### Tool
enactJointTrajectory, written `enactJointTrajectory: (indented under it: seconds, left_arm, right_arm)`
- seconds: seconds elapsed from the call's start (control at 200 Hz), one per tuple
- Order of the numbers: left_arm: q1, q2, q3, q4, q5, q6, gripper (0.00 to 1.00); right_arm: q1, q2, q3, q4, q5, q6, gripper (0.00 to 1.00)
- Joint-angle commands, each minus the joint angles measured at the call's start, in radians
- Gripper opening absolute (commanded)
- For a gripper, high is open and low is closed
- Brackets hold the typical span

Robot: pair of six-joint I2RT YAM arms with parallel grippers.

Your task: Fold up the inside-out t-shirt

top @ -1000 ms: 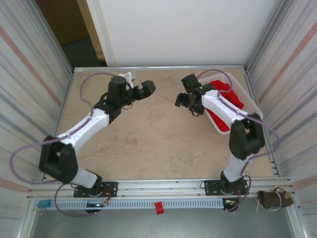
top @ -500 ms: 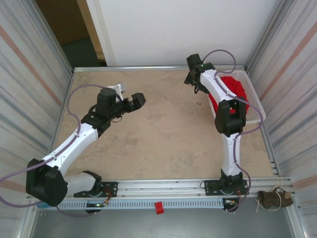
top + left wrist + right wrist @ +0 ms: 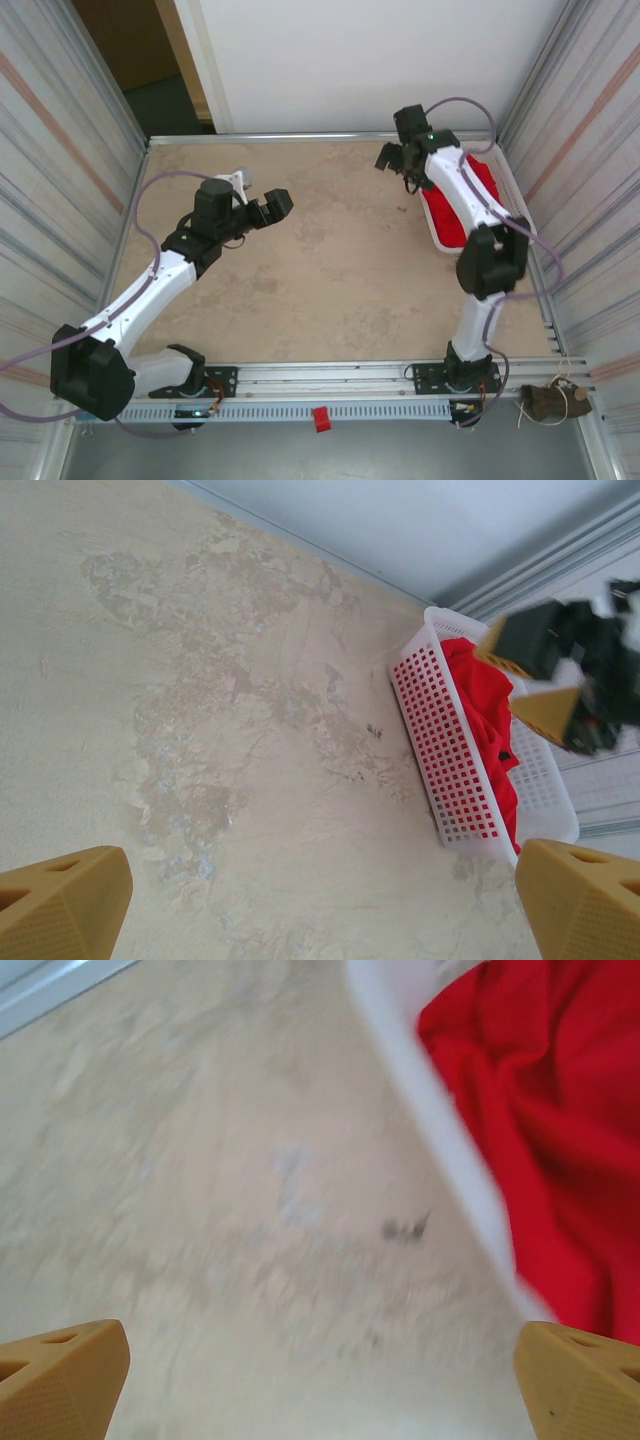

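On the table (image 3: 320, 290), the white lattice basket (image 3: 440, 750) lies far right, long axis near-to-far, holding the bunched inside-out t-shirt (image 3: 485, 695) just right of the right gripper (image 3: 393, 160), spread and empty, while the left gripper (image 3: 272, 205), also spread, hangs well apart.

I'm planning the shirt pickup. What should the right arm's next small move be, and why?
Probably shift the right pincer sideways over the white basket and lower it onto the red t-shirt. Its jaws stand open and empty above the table beside the basket's rim, while the shirt lies bunched inside the basket, not yet laid out.
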Motion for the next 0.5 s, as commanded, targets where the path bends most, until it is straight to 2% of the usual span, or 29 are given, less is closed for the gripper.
enactJointTrajectory:
  seconds: [0.0,0.085,0.2,0.386,0.496]
  left_arm:
    - [-0.007,-0.053,-0.020,-0.017,-0.016,0.011,0.99]
    - [-0.016,-0.067,-0.034,-0.013,-0.020,0.002,0.99]
    - [-0.026,-0.077,-0.043,-0.017,-0.020,0.001,0.99]
    - [-0.029,-0.089,-0.060,0.000,-0.025,-0.005,0.99]
    - [-0.028,-0.090,-0.064,0.009,-0.025,-0.009,0.99]
  right_arm:
    - [0.029,-0.209,-0.180,0.049,0.079,-0.014,0.98]
    - [0.010,-0.269,-0.295,0.026,0.149,-0.049,0.96]
    - [-0.002,-0.271,-0.366,0.001,0.188,-0.123,0.91]
    - [0.001,-0.173,-0.381,-0.015,0.171,-0.187,0.86]
    - [-0.002,-0.091,-0.365,-0.023,0.234,-0.202,0.80]
